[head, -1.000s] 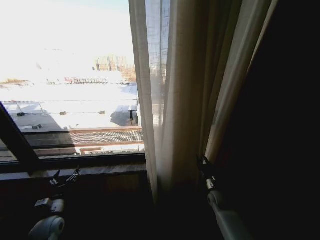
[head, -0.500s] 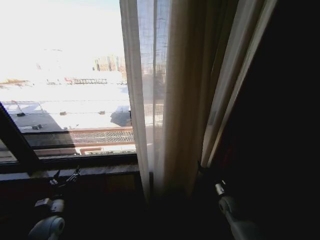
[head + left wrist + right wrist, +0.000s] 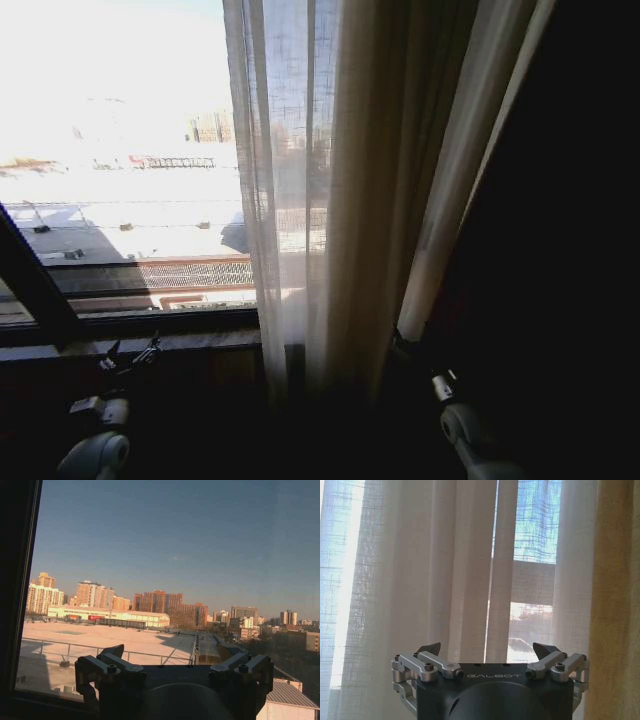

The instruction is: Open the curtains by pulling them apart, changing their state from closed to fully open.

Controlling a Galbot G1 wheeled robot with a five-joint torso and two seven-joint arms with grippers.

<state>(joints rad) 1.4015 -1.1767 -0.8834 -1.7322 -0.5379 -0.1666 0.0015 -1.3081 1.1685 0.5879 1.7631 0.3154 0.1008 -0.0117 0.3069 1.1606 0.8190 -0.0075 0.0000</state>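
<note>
Curtains (image 3: 330, 200) bunched right of centre, sheer edge hanging over clear window glass (image 3: 120, 150); opening step looks mid-way, right panel not fully aside. Right gripper (image 3: 488, 652) jaws spread, empty, facing pleats just ahead. Left gripper (image 3: 172, 662) parked low by sill (image 3: 150, 340), jaws spread, empty. Next: closing on pleats, dragging right toward dark drape (image 3: 560, 250); little room there.

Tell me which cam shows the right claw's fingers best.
Right wrist view: the right claw is in the foreground, both fingers spread open and empty, facing the sheer curtains. Head view has it dark and low beside the bunched fabric. Left wrist view shows the left claw instead.
</note>
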